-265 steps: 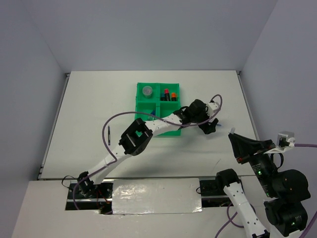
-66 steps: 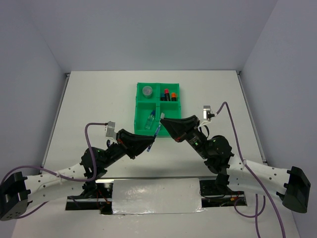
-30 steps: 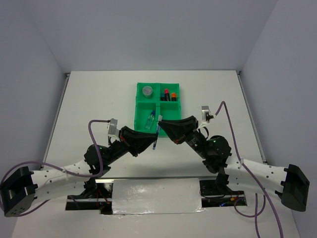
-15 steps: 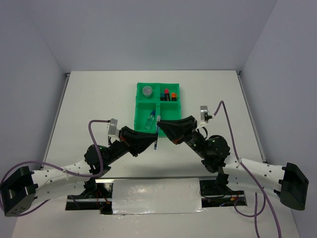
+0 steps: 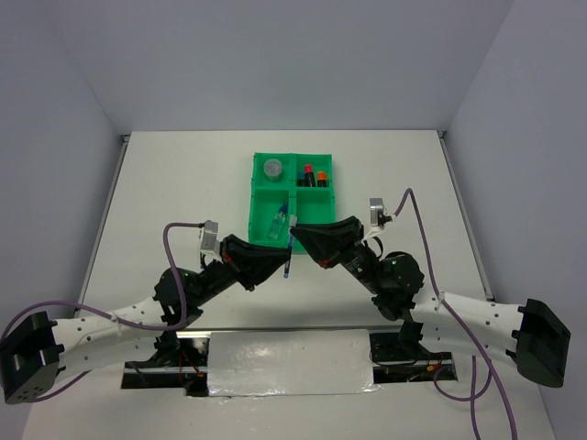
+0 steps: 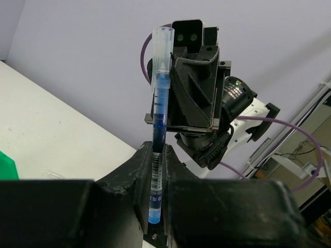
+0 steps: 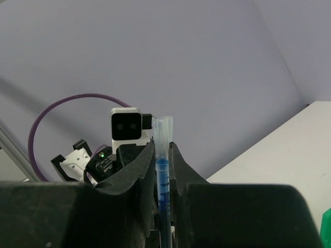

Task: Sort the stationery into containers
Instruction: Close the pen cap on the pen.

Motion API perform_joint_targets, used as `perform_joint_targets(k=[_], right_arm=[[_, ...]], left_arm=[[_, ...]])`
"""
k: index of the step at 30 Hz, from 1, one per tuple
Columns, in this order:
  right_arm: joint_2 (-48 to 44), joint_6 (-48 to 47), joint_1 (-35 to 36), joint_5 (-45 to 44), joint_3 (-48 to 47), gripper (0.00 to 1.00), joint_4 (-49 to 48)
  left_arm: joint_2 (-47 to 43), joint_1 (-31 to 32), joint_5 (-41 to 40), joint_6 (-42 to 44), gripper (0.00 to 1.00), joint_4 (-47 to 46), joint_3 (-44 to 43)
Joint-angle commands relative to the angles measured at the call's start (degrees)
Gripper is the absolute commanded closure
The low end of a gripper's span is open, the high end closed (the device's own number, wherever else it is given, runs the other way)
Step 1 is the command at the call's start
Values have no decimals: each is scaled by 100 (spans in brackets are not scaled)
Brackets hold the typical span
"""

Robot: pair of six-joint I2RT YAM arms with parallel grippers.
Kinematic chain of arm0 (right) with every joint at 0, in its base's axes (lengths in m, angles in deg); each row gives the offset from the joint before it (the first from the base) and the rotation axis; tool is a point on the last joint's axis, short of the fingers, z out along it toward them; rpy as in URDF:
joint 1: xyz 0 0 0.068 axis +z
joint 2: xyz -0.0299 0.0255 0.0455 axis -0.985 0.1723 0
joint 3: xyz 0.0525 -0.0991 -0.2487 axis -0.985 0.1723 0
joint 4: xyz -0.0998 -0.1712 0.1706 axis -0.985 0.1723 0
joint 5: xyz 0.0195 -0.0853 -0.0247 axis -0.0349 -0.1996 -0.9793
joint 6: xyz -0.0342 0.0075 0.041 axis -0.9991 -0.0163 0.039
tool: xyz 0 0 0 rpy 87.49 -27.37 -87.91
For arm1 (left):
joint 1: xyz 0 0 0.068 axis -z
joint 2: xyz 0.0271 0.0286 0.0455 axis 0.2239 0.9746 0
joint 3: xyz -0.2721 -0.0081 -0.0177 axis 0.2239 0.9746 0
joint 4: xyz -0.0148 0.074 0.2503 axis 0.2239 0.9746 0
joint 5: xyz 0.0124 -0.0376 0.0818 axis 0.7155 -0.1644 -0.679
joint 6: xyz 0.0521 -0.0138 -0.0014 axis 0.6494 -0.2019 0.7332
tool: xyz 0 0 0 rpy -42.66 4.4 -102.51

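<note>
Where the two arms meet over the table [image 5: 165, 183] in the top view, the left gripper [image 5: 278, 262] and right gripper [image 5: 299, 242] both pinch one blue pen [image 5: 290, 255], jaws narrow on it. The pen sits just on the near side of the green tray [image 5: 255, 188], off the tabletop. Tray contents: grey disc [image 5: 272, 168] in far-left compt, markers [image 5: 313, 174] w/ red and orange caps in far-right, small bottle [image 5: 279, 223] in near-left. Near-right compt is partly hidden by the right gripper.

Left wrist view: pen [image 6: 158, 124] stands nearly upright, lower barrel clamped btwn the left gripper [image 6: 155, 160] fingers [image 6: 174, 168], clear end on top, blue ink inside. The right gripper [image 6: 192, 98] sits right behind the upper barrel, facing this cam.

Right wrist view: same pen [image 7: 162, 170] runs up btwn the right gripper [image 7: 161, 155] fingers [image 7: 144, 165], held tight, clear end poking past the tips. The other arm's wrist cam shows just behind it.
</note>
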Motion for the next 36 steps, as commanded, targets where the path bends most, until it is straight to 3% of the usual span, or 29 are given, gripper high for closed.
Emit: perform_joint_targets(k=[1, 16, 36], right_arm=[[124, -128, 59, 149, 246, 100, 233], [274, -31, 50, 78, 747, 100, 31], [599, -75, 50, 263, 1090, 100, -374]], left_arm=[[-189, 2, -220, 237, 100, -733, -324], [-487, 2, -422, 721, 100, 101, -693], [-531, -103, -308, 879, 100, 348, -913]])
